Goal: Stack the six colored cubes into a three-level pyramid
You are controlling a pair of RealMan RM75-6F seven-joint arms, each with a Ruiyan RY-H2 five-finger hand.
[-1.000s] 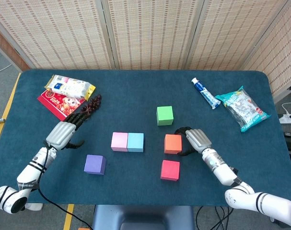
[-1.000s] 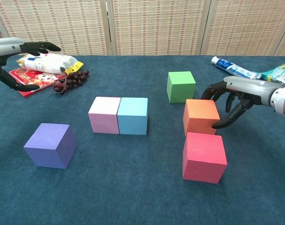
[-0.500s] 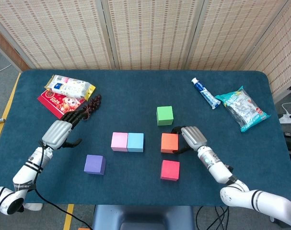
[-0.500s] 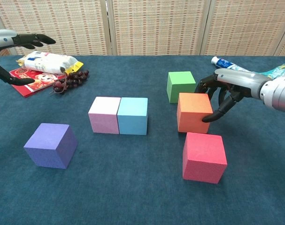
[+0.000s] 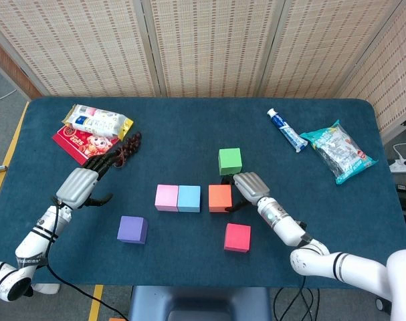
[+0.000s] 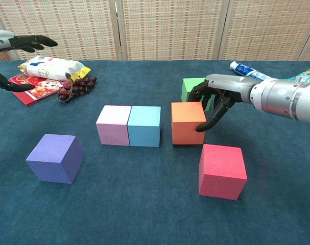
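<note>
While the right robot hand [image 6: 212, 104] pressed curled fingers against the orange cube [image 6: 187, 123], gripping it, a small gap remained leftward to the blue cube [image 6: 144, 125] on the desk [image 6: 144, 204]; left robot hand [image 5: 81, 185] spread, far.

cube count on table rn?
6: pink cube and blue cube touching at centre, orange cube just right, green cube behind, red cube front, purple cube front-left.

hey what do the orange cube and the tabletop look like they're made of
Orange cube: probably foam or soft plastic, matte; its faces look finely grainy with no shine and soft edges. Tabletop: apparently a dark teal fabric or felt-like cover, matte, with visible woven texture and no reflections. The look alone cannot confirm either.
</note>
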